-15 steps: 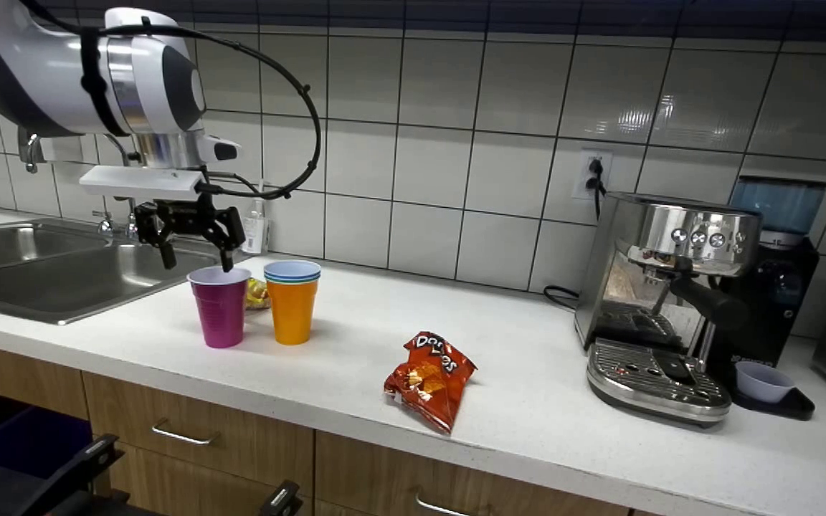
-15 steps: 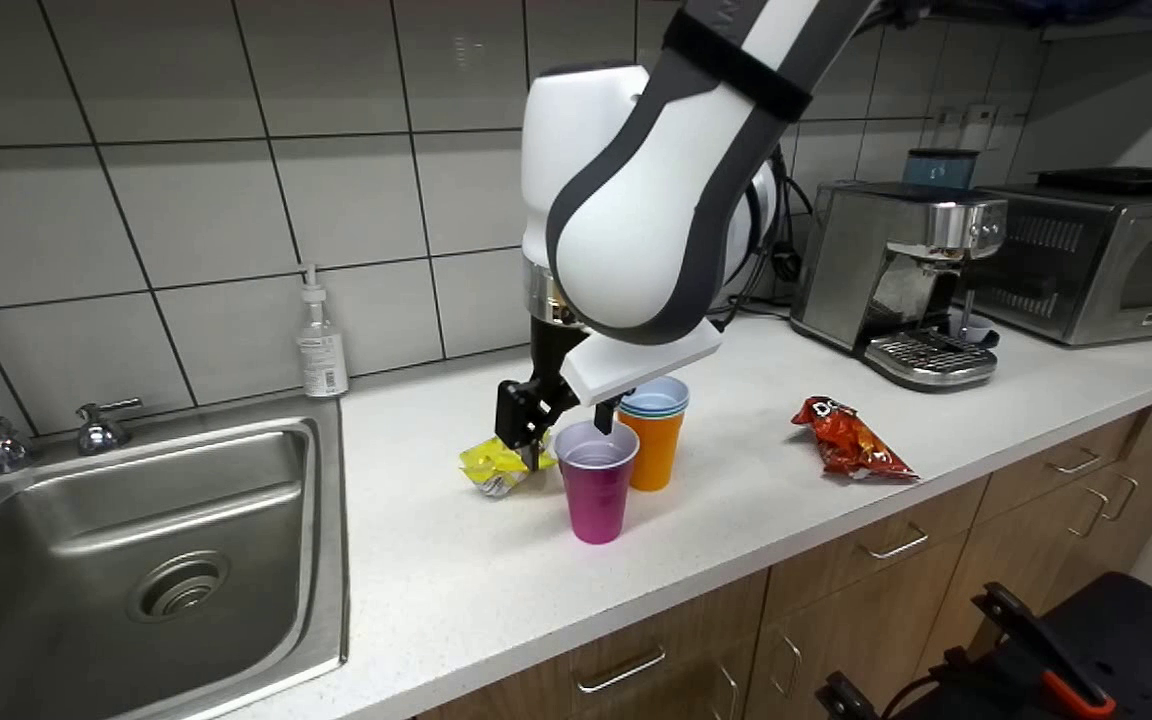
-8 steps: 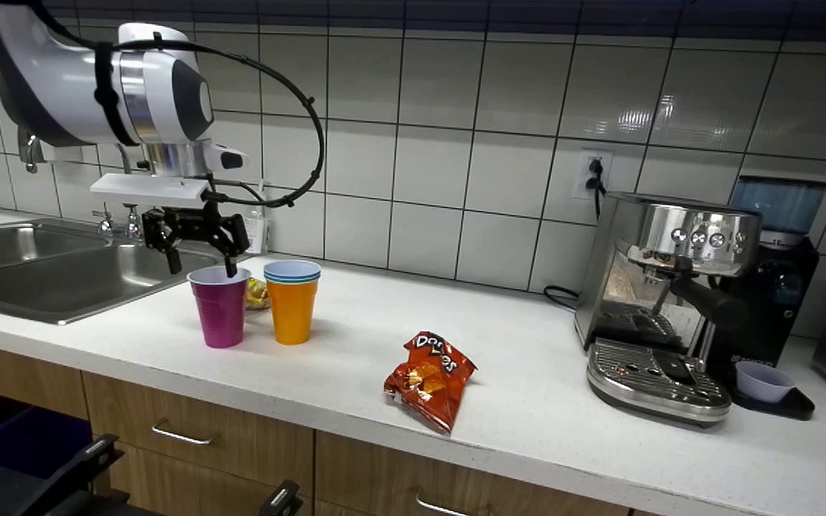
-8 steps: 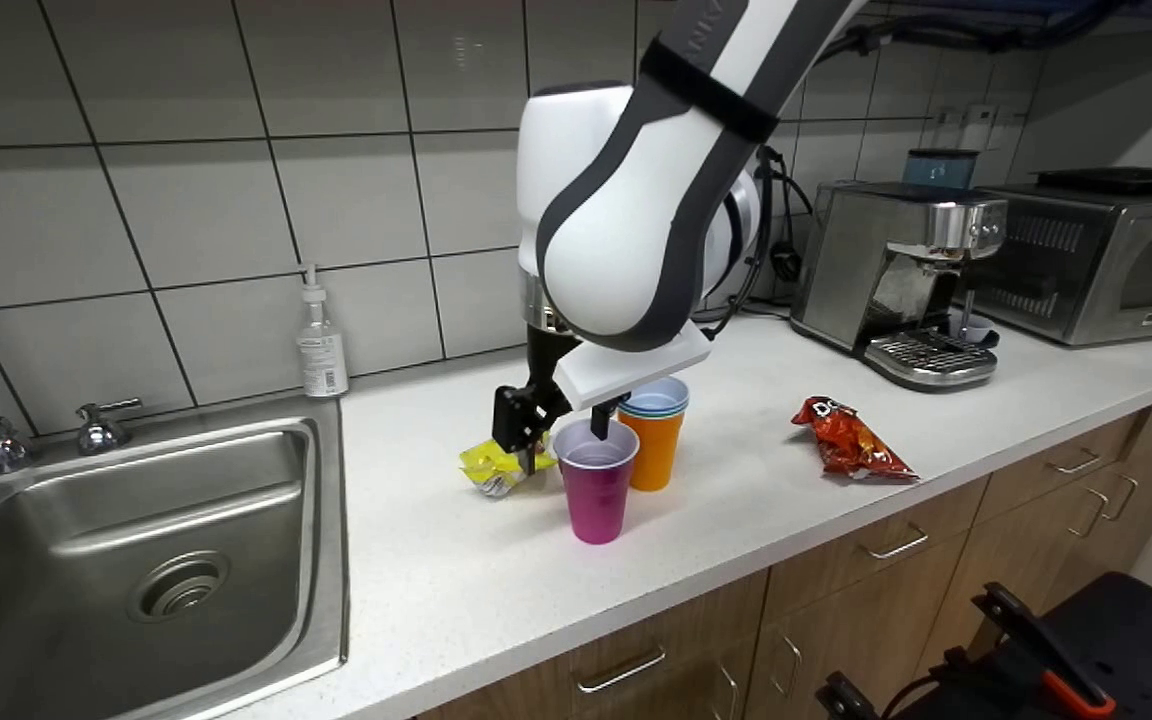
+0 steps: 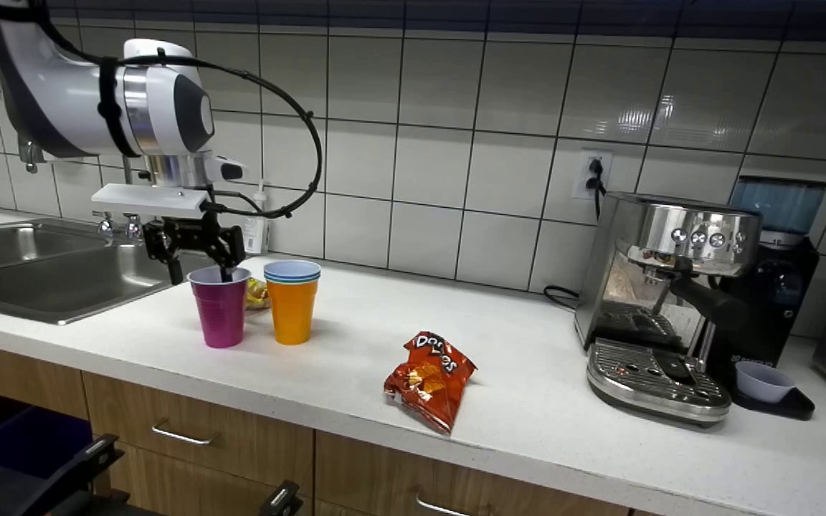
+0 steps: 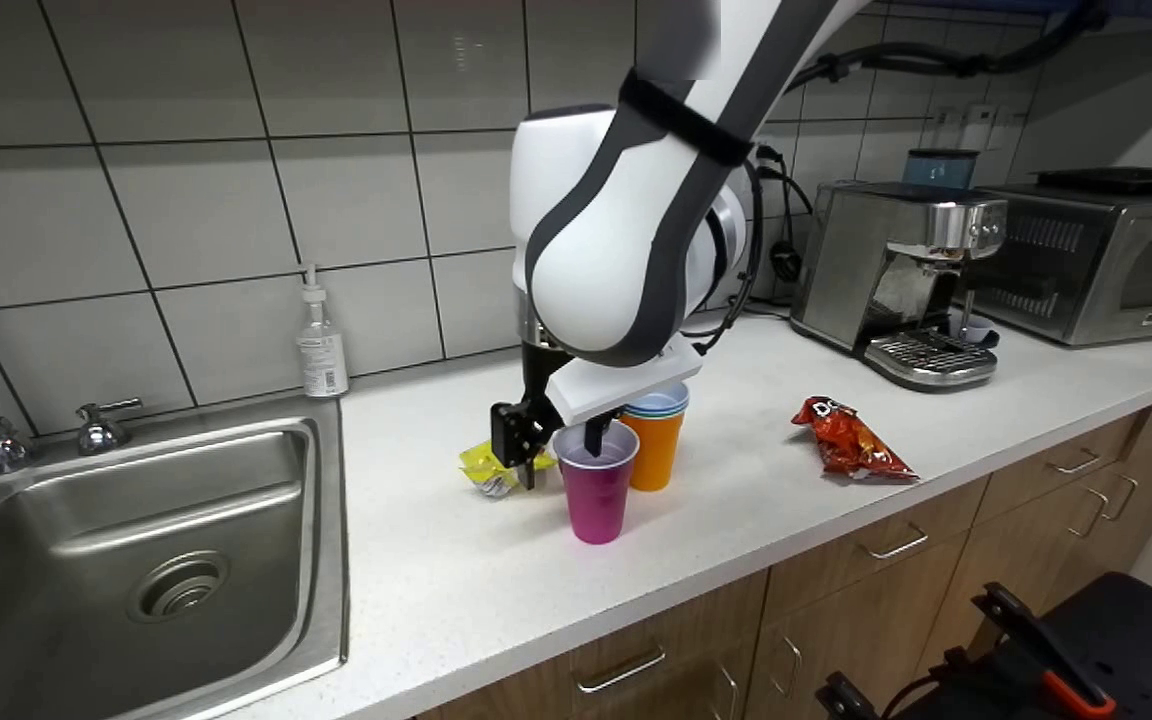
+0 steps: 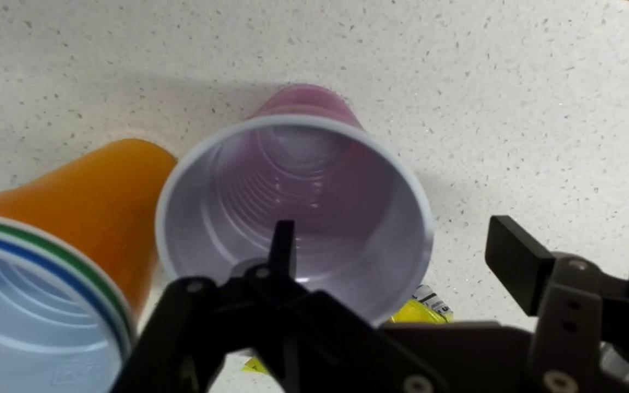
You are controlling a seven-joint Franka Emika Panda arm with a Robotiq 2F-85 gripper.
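Observation:
My gripper (image 5: 201,278) is open and holds nothing. It points down at an upright magenta cup (image 5: 219,315) with a pale inside. One fingertip dips into the cup's mouth; the other is outside the wall, on the sink side. In the wrist view the gripper (image 7: 390,240) has the rim of the cup (image 7: 425,218) between its fingers, with gaps on both sides. Beside the cup stands an orange cup stack (image 6: 656,450) with blue and green rims inside. A yellow packet (image 6: 491,465) lies behind the magenta cup, partly hidden by the gripper in the wrist view.
A red Doritos bag (image 5: 431,380) lies near the counter's front edge. A steel sink (image 6: 321,520) is set in the counter, with a soap bottle (image 6: 322,345) behind it. An espresso machine (image 5: 671,287) and a microwave (image 6: 1086,260) stand farther along the counter.
The arm has shifted slightly and lowered. One fingertip has gone from the rim level down into the magenta cup's mouth. The fingers stay open; the cups and bags have not moved.

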